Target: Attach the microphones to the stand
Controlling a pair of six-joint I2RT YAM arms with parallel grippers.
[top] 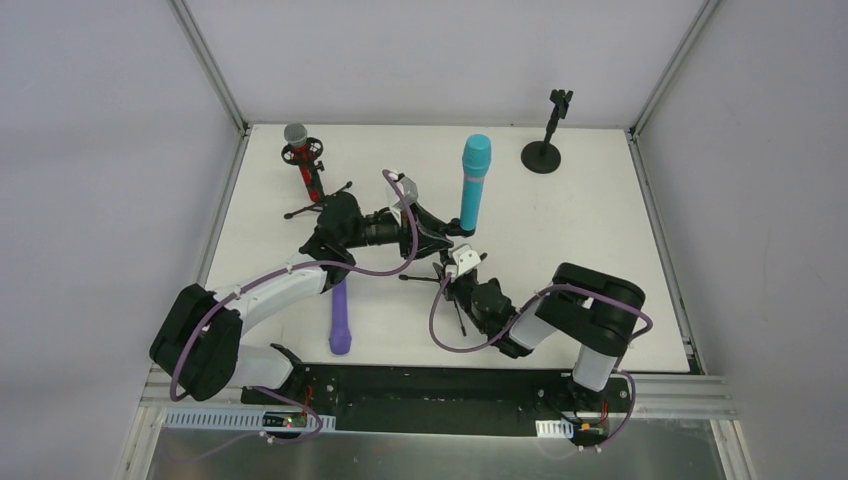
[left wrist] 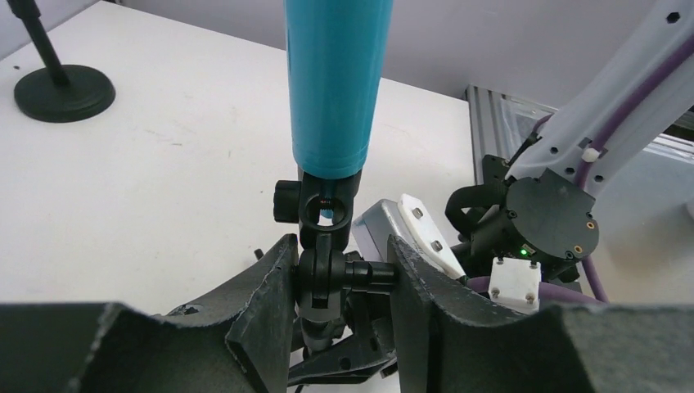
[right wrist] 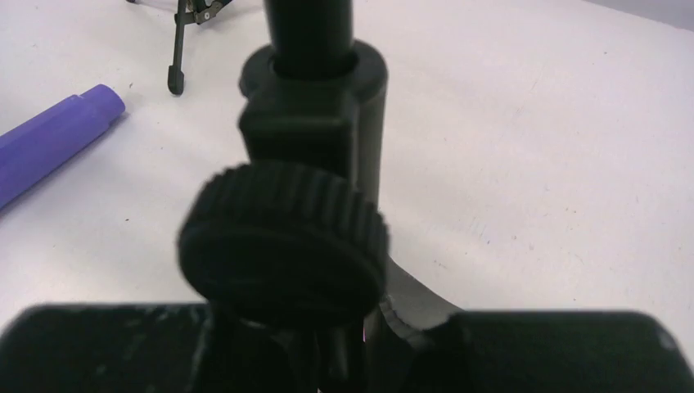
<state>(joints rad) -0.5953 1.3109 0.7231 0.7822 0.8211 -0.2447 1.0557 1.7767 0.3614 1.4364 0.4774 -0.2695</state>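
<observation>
The flat white table (top: 600, 230) fills the middle of the frame. In the upper right a black stand with a round disc foot (top: 541, 157) is upright on it, well apart from the rest. In the upper left a black stand on thin tripod legs (top: 303, 211) sits near the table's edge. A second black tripod stand (top: 420, 281) is at the centre, its feet half hidden, apparently on the surface. A purple stick microphone (top: 341, 320) lies flat, lower left of centre.
</observation>
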